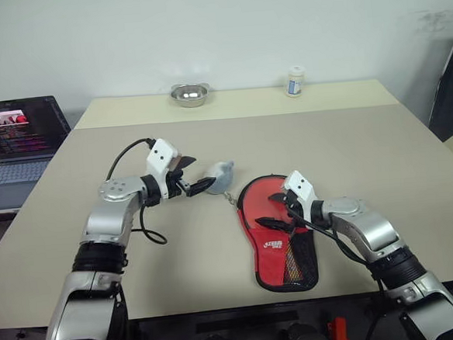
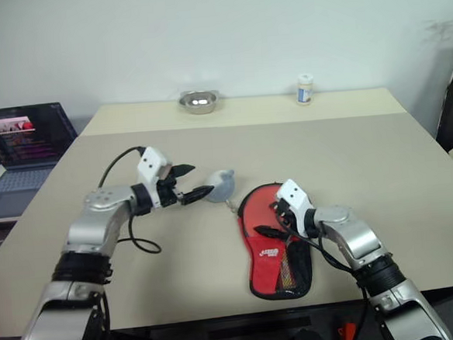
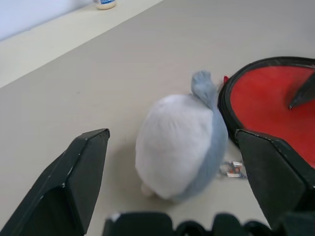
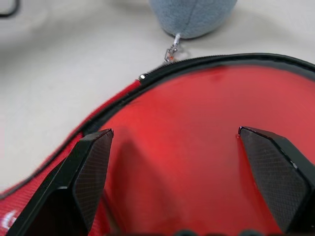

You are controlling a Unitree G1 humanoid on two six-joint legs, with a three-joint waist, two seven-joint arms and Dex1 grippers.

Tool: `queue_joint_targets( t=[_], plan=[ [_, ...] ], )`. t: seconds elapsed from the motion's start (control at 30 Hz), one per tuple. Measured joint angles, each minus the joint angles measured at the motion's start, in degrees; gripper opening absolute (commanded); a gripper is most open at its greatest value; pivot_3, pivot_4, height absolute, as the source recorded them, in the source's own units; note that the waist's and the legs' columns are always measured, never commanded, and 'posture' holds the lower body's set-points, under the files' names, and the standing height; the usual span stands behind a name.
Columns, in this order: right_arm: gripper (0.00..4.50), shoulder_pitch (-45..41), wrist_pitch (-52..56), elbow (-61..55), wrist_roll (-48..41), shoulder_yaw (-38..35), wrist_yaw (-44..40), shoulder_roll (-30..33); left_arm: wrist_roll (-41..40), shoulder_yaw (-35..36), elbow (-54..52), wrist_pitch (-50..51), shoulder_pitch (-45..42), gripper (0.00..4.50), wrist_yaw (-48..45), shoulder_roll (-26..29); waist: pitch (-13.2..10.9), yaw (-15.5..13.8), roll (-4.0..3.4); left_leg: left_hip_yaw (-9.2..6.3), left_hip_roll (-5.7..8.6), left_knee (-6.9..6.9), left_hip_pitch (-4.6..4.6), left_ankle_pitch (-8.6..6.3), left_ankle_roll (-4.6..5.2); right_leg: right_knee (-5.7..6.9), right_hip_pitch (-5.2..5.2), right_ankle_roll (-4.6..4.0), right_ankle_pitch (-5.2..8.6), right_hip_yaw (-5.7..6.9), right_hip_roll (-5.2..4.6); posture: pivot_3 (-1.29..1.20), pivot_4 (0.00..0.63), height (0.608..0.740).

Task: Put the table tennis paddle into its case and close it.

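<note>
Fingers of the left gripper (image 1: 198, 174) stood wide apart and empty, pointing across the table (image 1: 349, 142) toward the robot's right at a small grey-and-white plush tag (image 1: 221, 175) lying just ahead of their tips. Fingers of the right gripper (image 1: 281, 210) were likewise spread and held nothing; they hovered over the round red head of the case (image 1: 282, 240), whether touching it or not I could not tell.

The case lay flat on the table near the front edge, red side with white logo and black mesh pocket up. Its long axis ran roughly front to back, round head away from the robot, squared-off end toward it. A short metal clip joined the plush tag to the zip at the head's left rim, so the tag sat between the left fingers and the case.

Right arm was clearly nearer the case; left was nearer the tag, probably the handle for pulling the zip.

In the right wrist view a smooth red surface showed inside the black zip edge. Whether that was the paddle's rubber face or the case's own fabric I could not settle, nor how far the zip was closed. No wooden handle was visible.
</note>
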State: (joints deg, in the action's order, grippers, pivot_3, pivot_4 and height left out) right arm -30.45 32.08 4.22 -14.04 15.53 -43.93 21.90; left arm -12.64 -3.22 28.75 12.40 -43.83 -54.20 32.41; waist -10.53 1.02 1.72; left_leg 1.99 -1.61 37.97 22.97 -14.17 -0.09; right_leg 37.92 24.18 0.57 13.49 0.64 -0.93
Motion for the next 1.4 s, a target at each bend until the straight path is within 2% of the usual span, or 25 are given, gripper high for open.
queue_joint_targets(
  t=[0.13, 0.3, 0.53, 0.63, 0.87, 0.97, 1.03, 1.4],
  plan=[
    [4.5, 2.2, 1.8, -4.0, -0.2, 0.3, -0.1, 0.1, 1.6, -1.4, 11.4, -2.4, -5.5, 4.47, -3.5, -2.8, 0.0, 0.0, 0.0, -0.04, 0.03, 0.01, 0.01, 0.0, 0.0, 0.01, 0.0, 0.01, 0.0, 0.04, 0.08, 0.0, 0.15, 0.74],
    [4.5, 3.8, 4.0, -8.1, -0.5, 1.6, 0.0, -0.2, 6.1, -2.6, 27.1, -7.7, -12.6, 4.47, -2.7, -6.6, 0.0, 0.0, 0.01, -0.04, 0.04, 0.03, 0.05, 0.0, 0.0, -0.02, 0.0, 0.01, 0.0, 0.06, 0.09, 0.0, 0.15, 0.74],
    [4.5, 3.9, 4.5, -8.9, 1.7, 1.5, 3.4, -0.6, 9.2, -2.6, 35.6, -12.3, -15.1, 4.47, -2.7, -9.3, 0.0, 0.3, 0.01, -0.05, 0.02, 0.01, 0.05, 0.0, 0.0, 0.0, 0.02, 0.01, 0.0, 0.06, 0.09, 0.0, 0.15, 0.74],
    [4.5, 3.1, 4.7, -7.7, 2.7, 1.3, 5.4, -1.1, 9.9, -2.6, 36.3, -13.2, -15.1, 3.92, -3.0, -9.5, 0.0, 0.4, 0.01, -0.04, 0.02, 0.02, 0.04, 0.0, 0.0, 0.03, 0.02, 0.01, 0.0, 0.05, 0.09, 0.0, 0.15, 0.74],
    [4.5, 1.1, 6.5, -5.0, 4.7, 0.4, 7.9, -1.8, 11.5, -2.6, 36.3, -14.2, -15.1, 1.48, -2.5, -9.7, 0.1, 0.5, 0.08, -0.05, 0.03, 0.03, 0.01, 0.0, 0.0, 0.04, -0.02, 0.01, 0.0, 0.05, 0.09, 0.0, 0.15, 0.74],
    [4.5, 1.2, 7.4, -5.3, 5.6, 1.4, 7.5, -1.1, 13.6, -3.4, 37.4, -14.6, -16.1, 0.72, 0.5, -10.4, 0.2, 0.4, 0.26, -0.09, 0.03, 0.04, -0.05, 0.0, 0.0, 0.04, -0.1, 0.01, 0.0, 0.08, 0.08, 0.0, 0.15, 0.74],
    [4.5, 1.4, 8.2, -5.7, 5.8, 1.4, 7.2, -0.6, 16.4, -4.6, 40.0, -15.4, -18.6, 0.48, 5.0, -11.7, 0.4, 0.2, 0.49, -0.12, 0.03, 0.07, -0.07, 0.0, 0.0, 0.05, -0.13, 0.02, 0.0, 0.12, 0.08, 0.0, 0.15, 0.74],
    [4.5, 2.3, 11.1, -8.8, 6.0, 2.6, 4.7, 1.4, 30.4, -11.4, 48.8, -19.5, -29.0, 0.45, 26.5, -20.1, 0.6, 0.1, 0.73, -0.1, 0.05, 0.03, -0.06, 0.0, 0.0, 0.0, -0.13, 0.04, 0.0, 0.11, 0.08, 0.0, 0.15, 0.74]
  ],
)
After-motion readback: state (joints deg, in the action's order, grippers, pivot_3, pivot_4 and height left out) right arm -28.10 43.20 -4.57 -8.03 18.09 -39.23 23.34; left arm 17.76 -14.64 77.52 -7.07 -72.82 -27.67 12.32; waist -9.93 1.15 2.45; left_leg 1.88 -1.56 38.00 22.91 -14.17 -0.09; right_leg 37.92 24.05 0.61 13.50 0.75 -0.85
